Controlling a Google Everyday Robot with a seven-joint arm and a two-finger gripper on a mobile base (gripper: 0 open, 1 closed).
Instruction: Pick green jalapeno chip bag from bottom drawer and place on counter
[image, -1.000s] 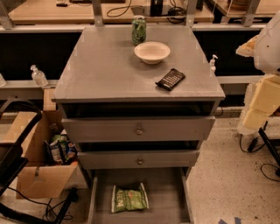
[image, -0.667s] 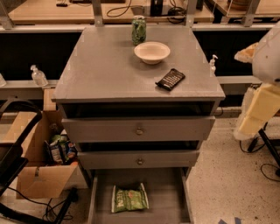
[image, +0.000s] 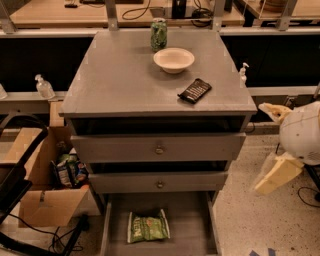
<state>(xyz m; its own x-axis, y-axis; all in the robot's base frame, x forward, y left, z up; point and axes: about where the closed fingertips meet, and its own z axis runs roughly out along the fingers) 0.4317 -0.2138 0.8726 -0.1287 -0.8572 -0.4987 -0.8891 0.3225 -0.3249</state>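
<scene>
Green jalapeno chip bag (image: 147, 226) lies flat in the open bottom drawer (image: 192, 220), reachable from above; my claw (image: 277, 174), open, hangs to the right.

Gripper (image: 262, 148) at right edge, jaws apart.

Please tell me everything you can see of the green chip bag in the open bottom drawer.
The crinkled light-green foil chip bag with white lettering and pale crimped ends lies flat on the bare floor of the pulled-out grey wooden bottom drawer, left of centre, touching nothing else. The gripper is far right, apart from it.
</scene>
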